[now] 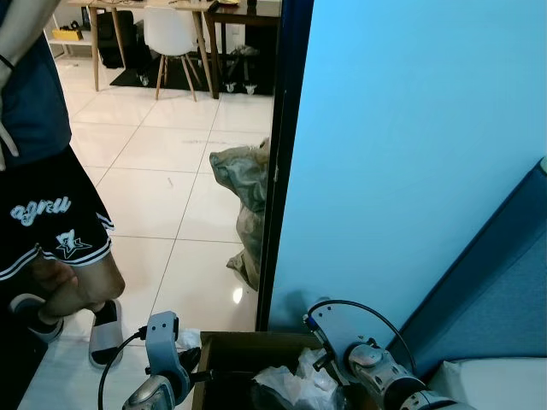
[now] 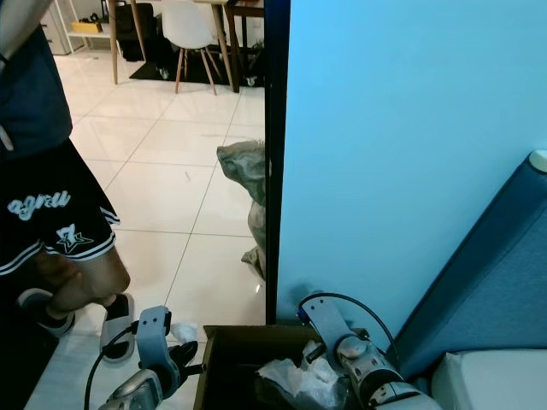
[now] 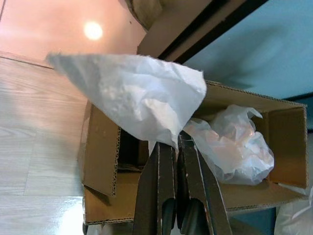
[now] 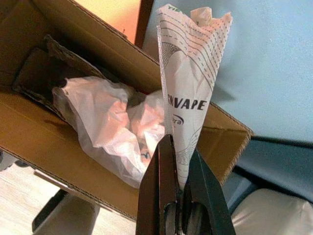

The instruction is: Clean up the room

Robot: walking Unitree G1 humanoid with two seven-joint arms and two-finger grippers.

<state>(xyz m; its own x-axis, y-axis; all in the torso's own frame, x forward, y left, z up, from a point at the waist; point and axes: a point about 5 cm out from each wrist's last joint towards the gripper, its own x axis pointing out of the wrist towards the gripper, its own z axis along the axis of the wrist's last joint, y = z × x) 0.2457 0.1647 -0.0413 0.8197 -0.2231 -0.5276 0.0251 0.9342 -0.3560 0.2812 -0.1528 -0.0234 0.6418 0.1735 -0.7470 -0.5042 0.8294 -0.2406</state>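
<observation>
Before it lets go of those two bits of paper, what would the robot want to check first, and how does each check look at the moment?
1. Left gripper shut on the crumpled white tissue paper: ok.
2. Right gripper shut on the printed white paper wrapper: ok.
3. Open brown cardboard box under both grippers: the wrist views look down into it, but exact lining-up: cannot tell.
4. Room in the box: a crumpled clear plastic bag takes up part of it, with bare cardboard beside it: ok.
5. Person in black shorts stands on the robot's left, near the box: not ok for wide arm swings.
</observation>
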